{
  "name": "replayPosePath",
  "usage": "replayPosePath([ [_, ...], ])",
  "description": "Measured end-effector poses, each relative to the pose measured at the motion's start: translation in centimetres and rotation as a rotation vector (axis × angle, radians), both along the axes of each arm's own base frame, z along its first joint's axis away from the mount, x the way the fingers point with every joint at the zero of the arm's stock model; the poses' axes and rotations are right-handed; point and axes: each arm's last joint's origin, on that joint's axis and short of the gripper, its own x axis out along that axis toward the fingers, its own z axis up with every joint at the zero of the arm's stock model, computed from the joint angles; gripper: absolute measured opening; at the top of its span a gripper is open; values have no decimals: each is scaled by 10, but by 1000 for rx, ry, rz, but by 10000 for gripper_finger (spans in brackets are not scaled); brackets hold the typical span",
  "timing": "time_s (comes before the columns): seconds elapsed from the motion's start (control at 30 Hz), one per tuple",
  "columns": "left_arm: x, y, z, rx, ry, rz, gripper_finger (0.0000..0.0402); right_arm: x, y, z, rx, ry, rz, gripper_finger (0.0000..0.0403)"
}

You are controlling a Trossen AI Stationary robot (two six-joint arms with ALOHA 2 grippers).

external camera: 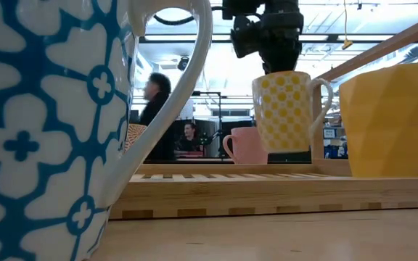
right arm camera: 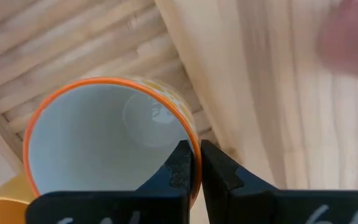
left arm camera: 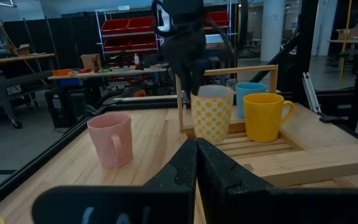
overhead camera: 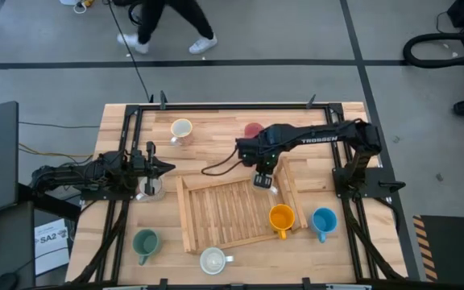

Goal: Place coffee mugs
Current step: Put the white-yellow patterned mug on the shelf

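Dark arms (overhead camera: 312, 137) — white lettering, black cables

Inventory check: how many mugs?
8: cream, pink at back; checked in right fingers over rack; orange in rack; blue beside it; green, white in front; grey by left fingers.

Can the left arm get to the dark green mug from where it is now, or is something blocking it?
Probably yes. The left end effector waits at the table's left side, and the dark green mug stands on bare table on that same side, outside the wooden tray, with only the grey mug between them.
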Motion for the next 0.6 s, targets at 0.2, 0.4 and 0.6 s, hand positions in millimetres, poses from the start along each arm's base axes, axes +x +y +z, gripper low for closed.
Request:
replayPosePath([
  [0.2,0,0,0,0,0,0,13,-3,7,-7,-61,33,-44,23],
  [0.4,0,0,0,0,0,0,13,-3,14,-8,-64,34,-40,23],
  [0.6,0,0,0,0,-1,0,13,-5,20,-14,-68,53,-20,23],
])
